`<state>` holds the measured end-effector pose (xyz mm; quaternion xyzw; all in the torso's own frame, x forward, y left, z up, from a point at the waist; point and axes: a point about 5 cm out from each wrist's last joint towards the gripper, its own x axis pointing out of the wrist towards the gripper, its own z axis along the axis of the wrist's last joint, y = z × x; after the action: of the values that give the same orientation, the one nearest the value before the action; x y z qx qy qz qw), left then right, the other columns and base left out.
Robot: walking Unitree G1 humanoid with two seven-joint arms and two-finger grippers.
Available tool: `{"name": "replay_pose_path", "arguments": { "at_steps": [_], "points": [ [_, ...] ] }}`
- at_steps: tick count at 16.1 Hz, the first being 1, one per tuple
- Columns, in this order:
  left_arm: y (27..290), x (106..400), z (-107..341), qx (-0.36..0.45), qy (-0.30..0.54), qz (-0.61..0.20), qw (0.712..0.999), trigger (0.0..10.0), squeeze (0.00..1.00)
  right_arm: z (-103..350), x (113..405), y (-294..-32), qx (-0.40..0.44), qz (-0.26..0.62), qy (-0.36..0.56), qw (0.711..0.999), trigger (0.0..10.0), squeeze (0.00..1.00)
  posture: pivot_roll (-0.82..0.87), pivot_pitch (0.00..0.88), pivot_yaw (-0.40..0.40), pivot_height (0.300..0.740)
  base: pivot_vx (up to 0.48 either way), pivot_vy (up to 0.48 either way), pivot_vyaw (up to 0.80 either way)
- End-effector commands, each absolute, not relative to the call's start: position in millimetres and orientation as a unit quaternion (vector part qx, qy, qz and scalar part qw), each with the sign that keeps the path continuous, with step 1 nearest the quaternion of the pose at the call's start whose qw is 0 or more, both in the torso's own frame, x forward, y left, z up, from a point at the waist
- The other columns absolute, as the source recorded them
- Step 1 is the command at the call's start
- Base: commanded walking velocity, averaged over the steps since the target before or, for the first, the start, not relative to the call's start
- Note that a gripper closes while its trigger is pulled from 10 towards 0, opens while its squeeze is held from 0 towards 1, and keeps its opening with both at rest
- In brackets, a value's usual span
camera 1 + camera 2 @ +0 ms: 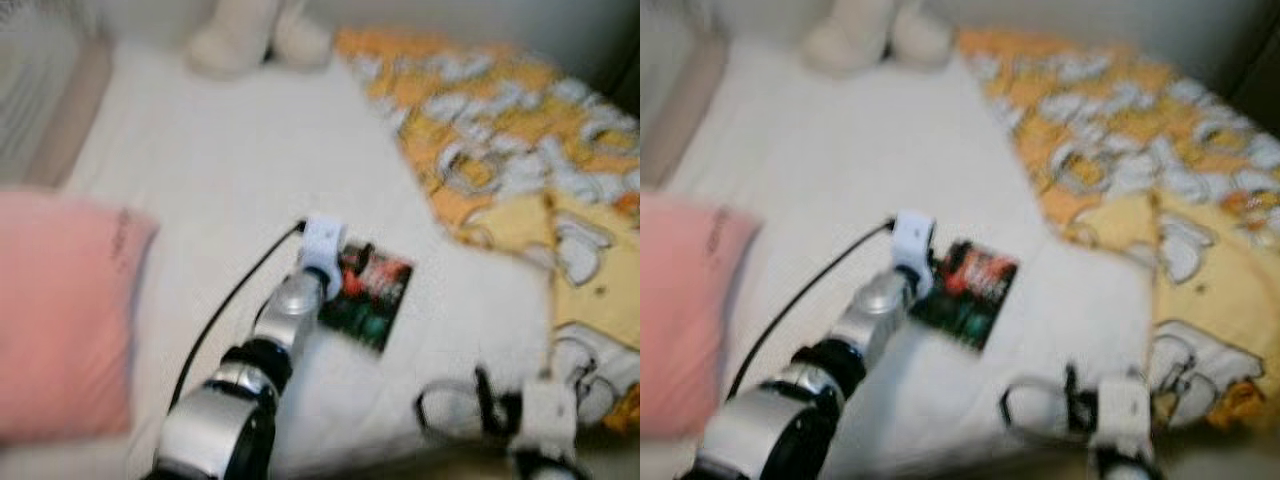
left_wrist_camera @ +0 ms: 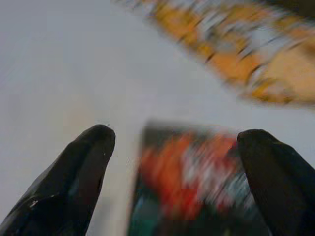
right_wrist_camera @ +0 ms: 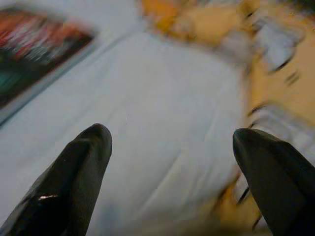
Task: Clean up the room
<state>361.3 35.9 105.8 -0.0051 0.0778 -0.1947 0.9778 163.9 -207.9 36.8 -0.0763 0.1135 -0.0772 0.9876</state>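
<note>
A: Biggest thing first?
B: White bed sheet (image 1: pixel 250 170) across the head views, all blurred. Yellow and orange patterned blanket (image 1: pixel 520 140) on the robot's right side, pink pillow (image 1: pixel 60 310) at the left edge, pale stuffed toy (image 1: pixel 255 35) at the far end.

A: What do the head views give that the wrist views don't?
B: Pillow, toy, and the silver left arm (image 1: pixel 250 370) with a black cable (image 1: pixel 225 300) running along it. Wrist views just show sheet, blanket and the book close up.

A: The book?
B: Dark book (image 1: pixel 365 295) with a red and green cover, flat on the sheet, middle of the bed, just beside the blanket's edge.

A: Left gripper?
B: Left gripper (image 2: pixel 177 142) is right over the book, fingers spread wide, one black fingertip (image 2: pixel 93 147) over bare sheet beside the cover, the other by its opposite side. It isn't touching; it hovers well above.

A: Right gripper?
B: Right gripper (image 3: pixel 170 142) low near the bed's near edge, fingers spread, nothing between them. Sheet under it, blanket to one side, book well apart from it at a corner of its wrist view.
</note>
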Motion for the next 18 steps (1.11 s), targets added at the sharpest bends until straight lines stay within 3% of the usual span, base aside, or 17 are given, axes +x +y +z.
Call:
{"name": "replay_pose_path", "arguments": {
  "at_steps": [1,6,12,15,18],
  "points": [
    [22.5,354.6,100.8,-0.001,0.081,-0.190,0.979,10.0,0.00,43.3,151.5,-215.1,-0.085,-0.077,0.119,0.986,10.0,0.00,-0.11,0.310,-0.072,0.740,0.000,0.000,0.00],
    [35.2,355.7,95.7,-0.009,0.083,-0.134,0.987,10.0,0.00,60.3,111.9,-217.7,-0.106,-0.067,0.140,0.982,10.0,0.00,-0.18,0.405,-0.115,0.740,0.000,0.000,0.00],
    [56.4,367.2,107.4,0.062,0.051,-0.082,0.993,10.0,0.00,65.5,104.8,-206.3,-0.113,-0.040,0.151,0.981,10.0,0.00,-0.17,0.408,-0.109,0.740,0.000,0.000,0.00],
    [56.2,368.9,109.5,0.050,0.054,-0.090,0.993,10.0,0.00,65.3,104.4,-205.7,-0.115,-0.039,0.156,0.980,10.0,0.00,-0.17,0.408,-0.109,0.740,0.000,0.000,0.00],
    [39.1,363.0,103.2,0.031,0.084,-0.158,0.983,10.0,0.00,63.3,104.9,-206.3,-0.118,-0.039,0.162,0.979,10.0,0.00,-0.17,0.407,-0.104,0.740,0.000,0.000,0.00]
  ]
}}
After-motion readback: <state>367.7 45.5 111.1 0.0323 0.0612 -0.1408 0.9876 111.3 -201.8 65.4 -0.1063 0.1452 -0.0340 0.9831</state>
